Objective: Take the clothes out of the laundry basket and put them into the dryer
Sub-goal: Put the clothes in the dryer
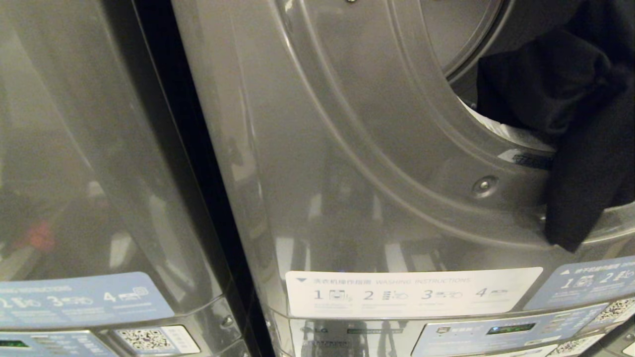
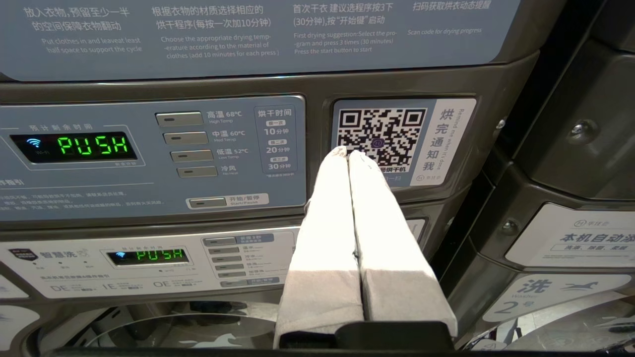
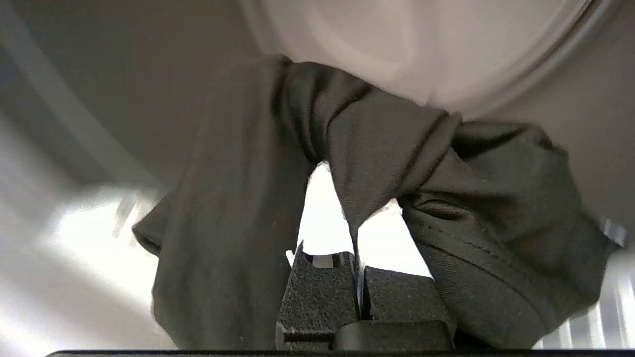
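- The right gripper pinches a fold of the dark garment, upper right of the head view, at the dryer opening, probably for loading.
- The left gripper, fingers pressed together and empty, sits idle before the control panel.

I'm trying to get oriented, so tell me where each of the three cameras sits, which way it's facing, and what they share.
Head view: on the robot's head, looking down at the grey dryer front and its door opening; no arm shows.
Left wrist view: behind the left gripper, shut, facing a control panel reading PUSH.
Right wrist view: behind the right gripper, shut on the dark garment before the drum.
Shared: head and right wrist views both show that garment.
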You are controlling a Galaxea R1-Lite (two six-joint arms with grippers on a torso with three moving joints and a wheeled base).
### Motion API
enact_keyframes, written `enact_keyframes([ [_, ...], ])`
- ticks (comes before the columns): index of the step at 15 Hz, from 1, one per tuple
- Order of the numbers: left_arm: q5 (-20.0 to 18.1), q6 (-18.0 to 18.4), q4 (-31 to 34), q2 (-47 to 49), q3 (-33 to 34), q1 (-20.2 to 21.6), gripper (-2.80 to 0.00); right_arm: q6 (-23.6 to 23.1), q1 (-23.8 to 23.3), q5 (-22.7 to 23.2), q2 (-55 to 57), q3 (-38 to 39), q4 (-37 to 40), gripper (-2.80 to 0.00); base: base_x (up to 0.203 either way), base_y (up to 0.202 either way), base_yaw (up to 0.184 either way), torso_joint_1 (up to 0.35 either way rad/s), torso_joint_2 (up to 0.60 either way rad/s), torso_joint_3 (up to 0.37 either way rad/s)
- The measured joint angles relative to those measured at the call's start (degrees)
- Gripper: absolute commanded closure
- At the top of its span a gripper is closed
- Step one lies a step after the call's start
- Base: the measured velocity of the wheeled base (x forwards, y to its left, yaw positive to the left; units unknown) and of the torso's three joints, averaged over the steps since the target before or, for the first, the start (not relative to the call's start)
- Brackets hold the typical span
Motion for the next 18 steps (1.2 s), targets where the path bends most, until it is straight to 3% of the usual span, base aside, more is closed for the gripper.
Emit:
enact_keyframes([
  [3,0.0,0.0,0.0,0.0,0.0,0.0,0.00,-1.9,-0.1,-2.3,10.5,-9.4,-6.9,0.00,0.000,0.000,0.000,0.000,0.00,0.000],
  [8,0.0,0.0,0.0,0.0,0.0,0.0,0.00,-4.1,-1.6,-6.1,28.6,-31.0,-10.8,0.00,0.000,0.000,0.000,0.000,0.00,0.000],
  [13,0.0,0.0,0.0,0.0,0.0,0.0,0.00,-6.5,-2.8,-8.7,40.8,-37.8,-15.3,0.00,0.000,0.000,0.000,0.000,0.00,0.000],
  [14,0.0,0.0,0.0,0.0,0.0,0.0,0.00,-6.4,-3.2,-8.7,41.9,-38.2,-14.7,-2.80,0.000,0.000,0.000,0.000,0.00,0.000],
  [18,0.0,0.0,0.0,0.0,0.0,0.0,0.00,-2.0,-3.5,-8.7,42.9,-41.1,-7.2,-2.80,0.000,0.000,0.000,0.000,0.00,0.000],
])
